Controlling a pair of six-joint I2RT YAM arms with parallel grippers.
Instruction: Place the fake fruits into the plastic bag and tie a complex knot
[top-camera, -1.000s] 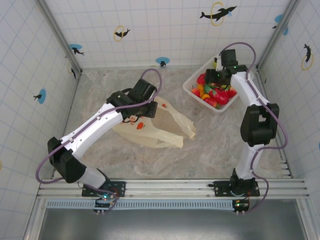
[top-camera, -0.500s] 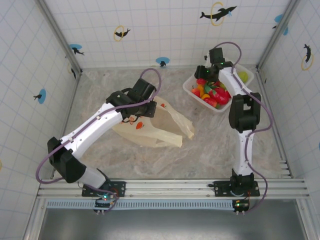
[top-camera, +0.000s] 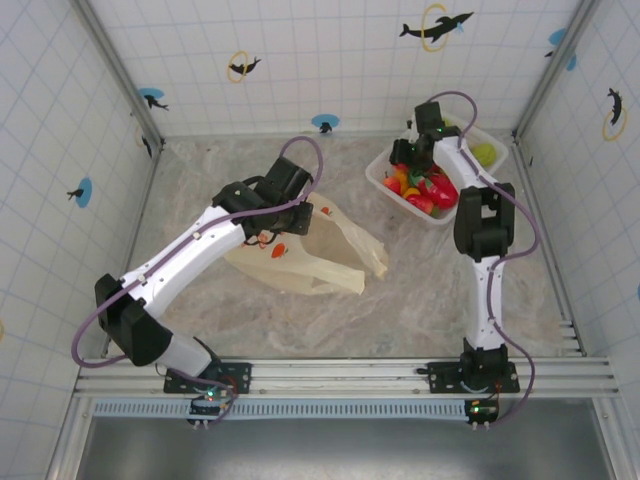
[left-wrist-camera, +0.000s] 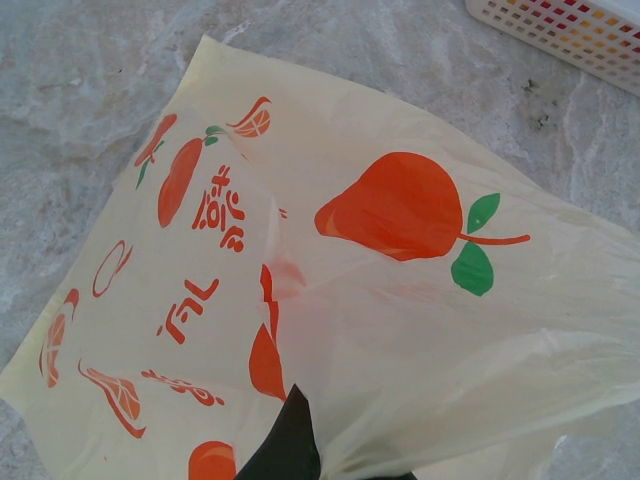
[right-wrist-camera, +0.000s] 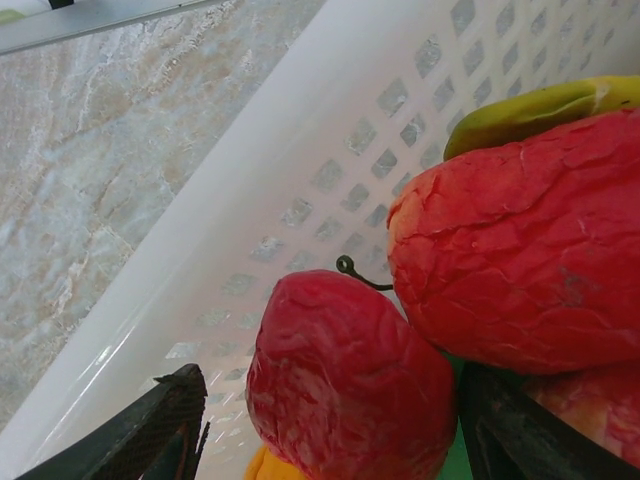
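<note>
Right tool (right-wrist-camera: 330, 435) released, straddling a light, slippery red fake fruit (right-wrist-camera: 345, 370) in the basket (right-wrist-camera: 300, 190); grip its belly. Left tool (left-wrist-camera: 295, 450) clenched, apparently pinching the flimsy plastic bag (left-wrist-camera: 420, 330) on the bench (left-wrist-camera: 80, 80).

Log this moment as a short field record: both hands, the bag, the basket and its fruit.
Left hand: shut, pinching the film of the plastic bag
Right hand: open, jaws either side of a small red fruit inside the basket
Bag: lying on the table, handle loops loose, not yet tied
Basket: white lattice, far right of the table, holding red, yellow and green fruits
Likely next: the right hand closes on the red fruit
</note>
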